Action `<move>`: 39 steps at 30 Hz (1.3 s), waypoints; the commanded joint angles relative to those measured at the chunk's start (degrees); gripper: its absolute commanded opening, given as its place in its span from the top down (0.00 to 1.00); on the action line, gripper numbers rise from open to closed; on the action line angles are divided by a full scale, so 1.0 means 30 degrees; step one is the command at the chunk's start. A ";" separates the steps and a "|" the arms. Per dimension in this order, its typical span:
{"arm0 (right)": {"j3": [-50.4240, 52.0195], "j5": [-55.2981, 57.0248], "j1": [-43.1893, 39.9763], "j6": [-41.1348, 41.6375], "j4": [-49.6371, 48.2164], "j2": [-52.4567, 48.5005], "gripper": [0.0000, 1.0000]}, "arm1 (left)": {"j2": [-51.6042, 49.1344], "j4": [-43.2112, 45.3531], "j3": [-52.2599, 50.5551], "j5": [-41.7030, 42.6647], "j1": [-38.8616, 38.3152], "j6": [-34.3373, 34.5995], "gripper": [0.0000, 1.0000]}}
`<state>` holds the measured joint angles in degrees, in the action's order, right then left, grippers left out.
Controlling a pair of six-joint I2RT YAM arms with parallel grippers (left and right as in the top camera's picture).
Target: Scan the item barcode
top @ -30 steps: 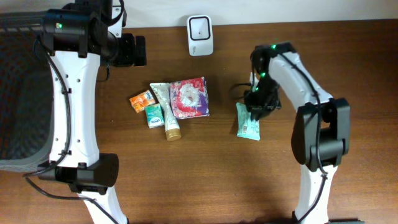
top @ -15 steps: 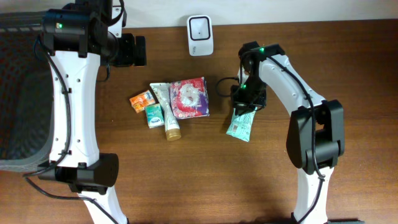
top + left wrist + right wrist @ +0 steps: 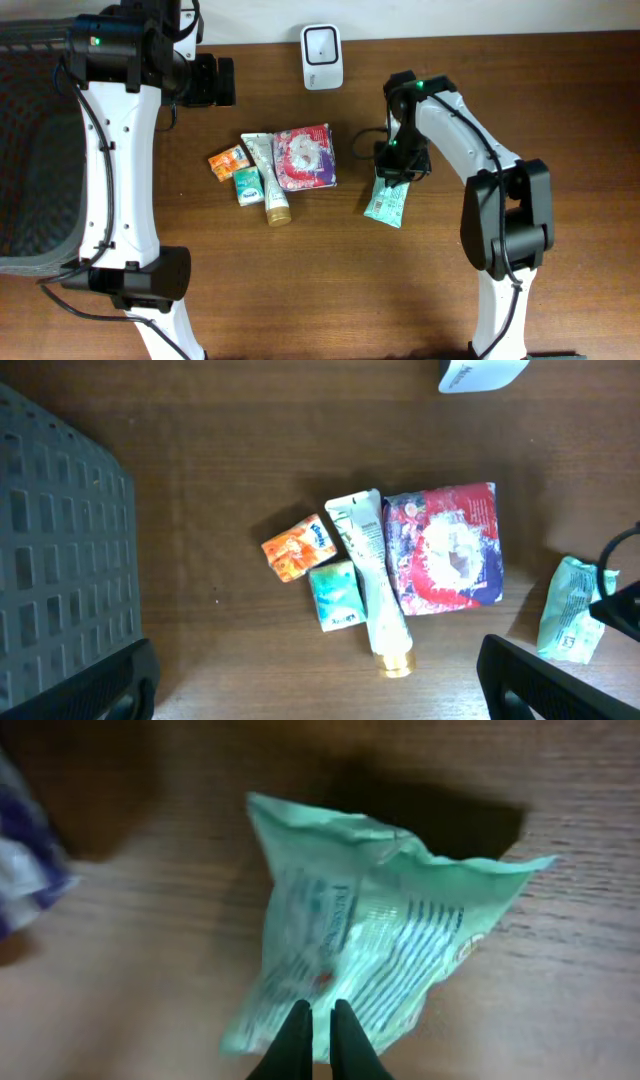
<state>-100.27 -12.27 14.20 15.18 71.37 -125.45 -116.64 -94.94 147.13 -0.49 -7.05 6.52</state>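
Holding the right gripper's (image 3: 320, 1012) pressed-together tips over the mint-green packet, low at the table (image 3: 560, 100) and well apart from the scanner (image 3: 322, 45), left gripper (image 3: 320, 685) spread wide aside, risking a slip or a twist that hides the barcode.

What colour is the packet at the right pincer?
The packet is mint green with dark print, clearest in the right wrist view.

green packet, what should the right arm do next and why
Probably open and grip the packet to carry it toward the scanner: the right pincer is shut empty above it, and the scanner stands apart, beyond it.
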 commanded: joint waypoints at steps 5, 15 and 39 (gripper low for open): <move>0.3665 -0.2040 0.0051 0.0750 -0.5719 -0.0204 0.96 | -0.0007 0.0036 -0.0029 -0.0131 0.0029 0.0102 0.01; -0.2062 -0.2033 0.0233 -0.0532 0.2259 0.0466 0.96 | -0.0007 0.0036 -0.0029 -0.0131 0.0029 0.0102 0.01; -0.2550 0.1610 0.0984 -0.1180 0.1413 0.0444 0.95 | -0.0007 0.0036 -0.0029 -0.0131 -0.0022 0.0102 0.01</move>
<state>-106.85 -11.09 16.62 12.62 73.91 -124.22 -116.64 -94.89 147.11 -0.49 -7.05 6.52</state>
